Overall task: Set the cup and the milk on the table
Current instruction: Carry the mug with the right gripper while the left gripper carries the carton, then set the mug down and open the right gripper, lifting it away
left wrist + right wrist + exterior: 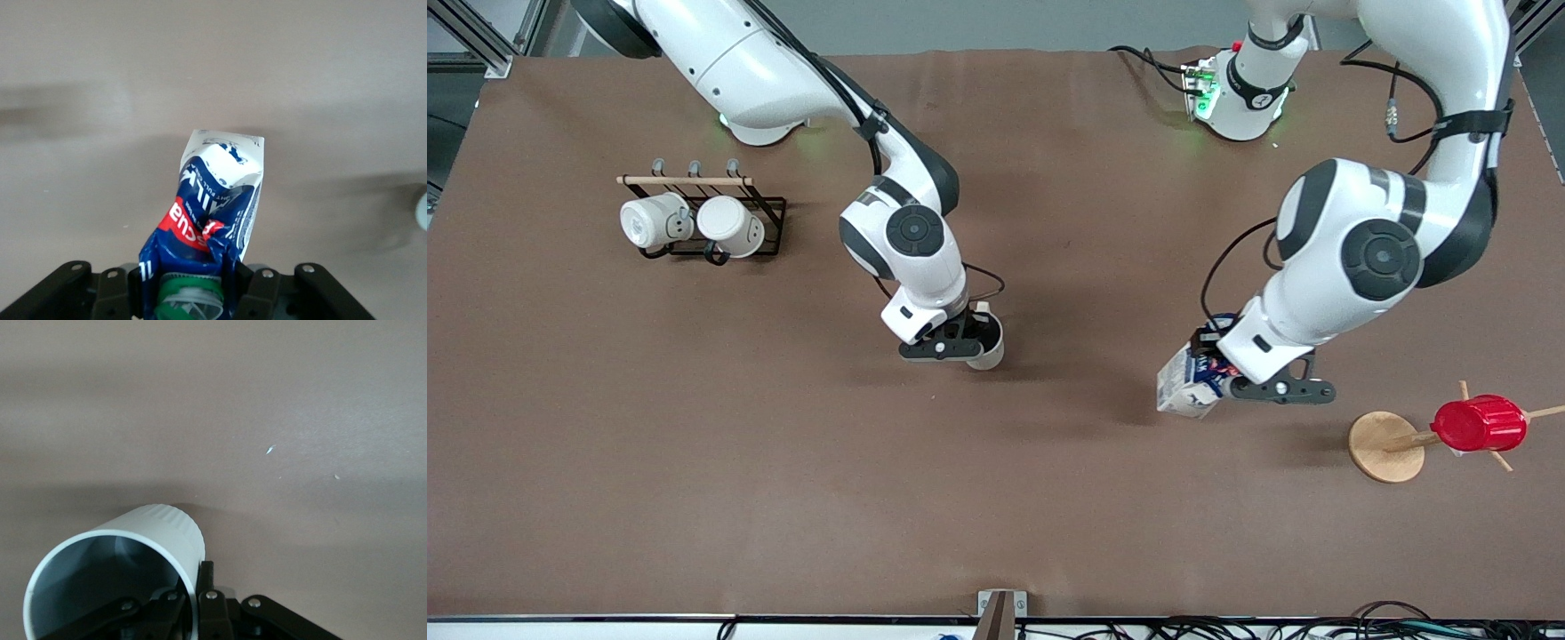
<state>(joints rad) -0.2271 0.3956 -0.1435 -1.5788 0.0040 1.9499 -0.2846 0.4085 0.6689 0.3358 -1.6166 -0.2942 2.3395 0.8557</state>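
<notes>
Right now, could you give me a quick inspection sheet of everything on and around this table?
Surface: brown table, faintly creased.
Job's things: cup held by its rim in the right gripper; milk tilted, held at its capped top in the left gripper. The milk is clear of the table; whether the cup touches it cannot be told.
Clutter: two white mugs on a black rack; red ribbed cup on a wooden peg stand.
Grippers: right shut on the cup; left shut on the milk.
Cables: black leads along both arms; a bundle below the table's near edge.
Surroundings: metal frame at one corner.
</notes>
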